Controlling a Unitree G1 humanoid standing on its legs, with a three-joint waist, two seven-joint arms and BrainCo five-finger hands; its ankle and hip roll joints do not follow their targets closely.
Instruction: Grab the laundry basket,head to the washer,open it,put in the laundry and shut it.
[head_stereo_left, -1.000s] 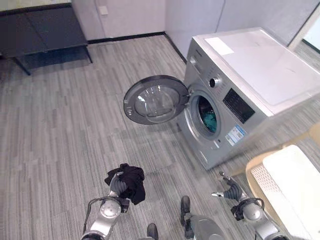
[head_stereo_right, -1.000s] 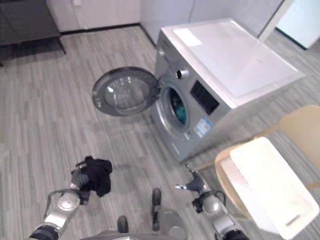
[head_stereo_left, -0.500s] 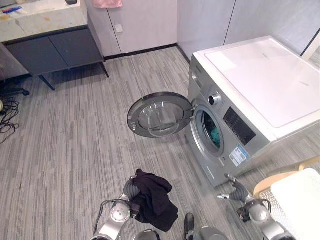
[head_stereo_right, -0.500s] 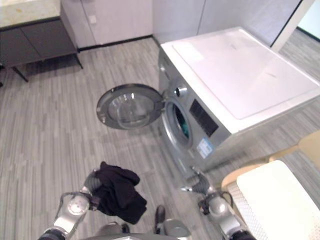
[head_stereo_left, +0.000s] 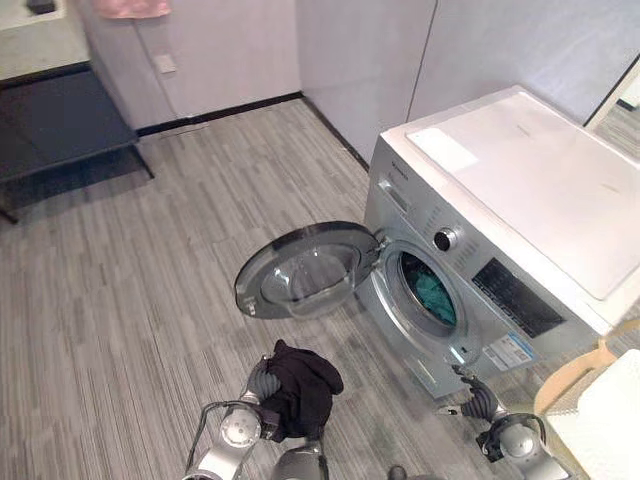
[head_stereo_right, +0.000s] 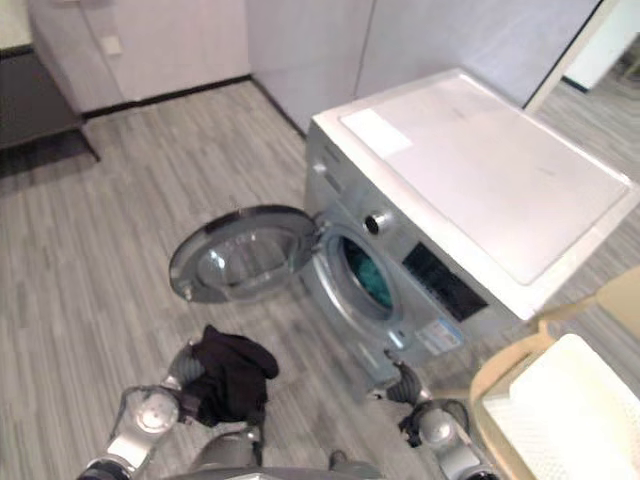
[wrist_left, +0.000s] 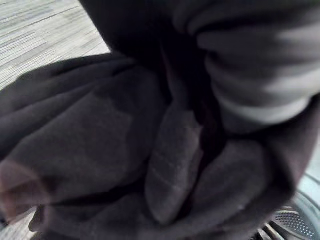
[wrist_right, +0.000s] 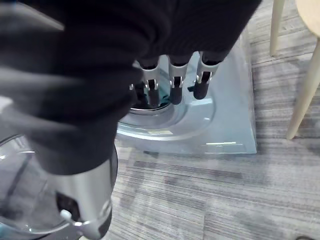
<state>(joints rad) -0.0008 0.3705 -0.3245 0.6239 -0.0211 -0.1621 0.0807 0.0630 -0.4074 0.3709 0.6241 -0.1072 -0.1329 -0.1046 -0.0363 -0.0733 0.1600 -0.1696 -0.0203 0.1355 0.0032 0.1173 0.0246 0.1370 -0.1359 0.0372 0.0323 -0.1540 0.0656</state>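
A dark garment (head_stereo_left: 303, 385) hangs bunched from my left hand (head_stereo_left: 260, 383), whose fingers are curled round the cloth (wrist_left: 100, 150). The silver washer (head_stereo_left: 520, 190) stands ahead to the right. Its round glass door (head_stereo_left: 300, 272) is swung wide open to the left. Teal laundry (head_stereo_left: 433, 293) lies inside the drum. My right hand (head_stereo_left: 476, 400) hovers low before the washer's front, empty, with its fingers (wrist_right: 172, 85) straight. The white laundry basket (head_stereo_left: 612, 425) sits at the lower right, behind that hand.
The basket rests on a beige wooden seat (head_stereo_left: 566, 375) whose legs (wrist_right: 306, 95) stand beside the washer's base. A dark table (head_stereo_left: 50, 125) stands against the far left wall. Grey plank floor (head_stereo_left: 150, 290) spreads left of the open door.
The camera has shifted, and the washer now stands closer. The dark garment, hanging long half a second ago, is now bunched closer to my left hand. My right hand stays open and low.
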